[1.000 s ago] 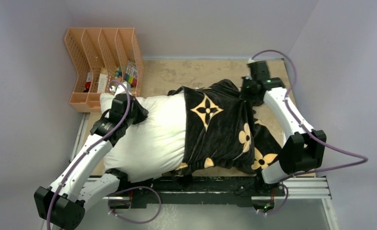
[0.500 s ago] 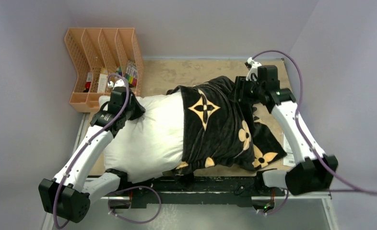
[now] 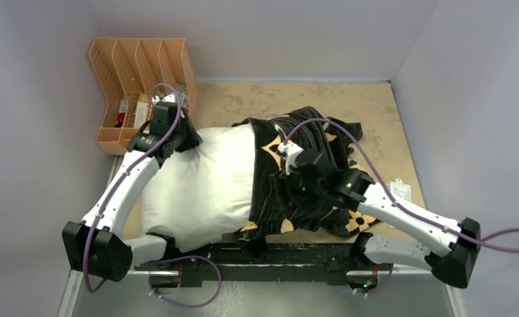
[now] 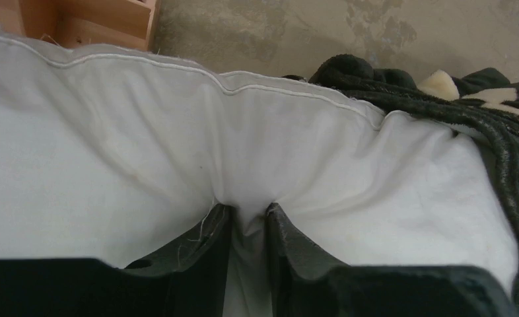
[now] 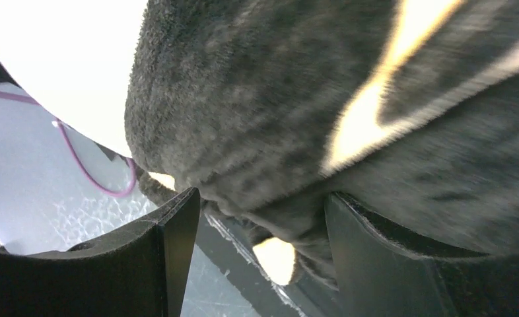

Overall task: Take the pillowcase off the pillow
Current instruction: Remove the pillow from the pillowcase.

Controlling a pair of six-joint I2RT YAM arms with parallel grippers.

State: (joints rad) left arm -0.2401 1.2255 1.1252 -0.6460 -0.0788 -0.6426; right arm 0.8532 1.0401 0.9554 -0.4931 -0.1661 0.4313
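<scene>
Tabletop of worn tan board (image 3: 376,112) carries the scene. Across its near half lies the big plain white puffy pillow (image 3: 197,185), and everything else is placed from it.

The black plush pillowcase with tan flower and star motifs (image 3: 273,198) covers only the pillow's right end. It is bunched into folds there, so the left part of the pillow is bare.

An orange mesh file organizer (image 3: 138,66) stands just beyond the pillow's far left corner, with small colourful items in its slots.

The left gripper (image 4: 247,218) is at that same far left corner. Its fingers are nearly together, pinching a fold of the pillow's white fabric below the stitched seam.

The right gripper (image 5: 260,211) is at the pillow's covered right end, jaws spread wide. Dark plush bulges into the gap between them, and nothing is clamped.

A small white slip (image 3: 400,191) lies on the board well to the right of the pillow, past the pillowcase.
</scene>
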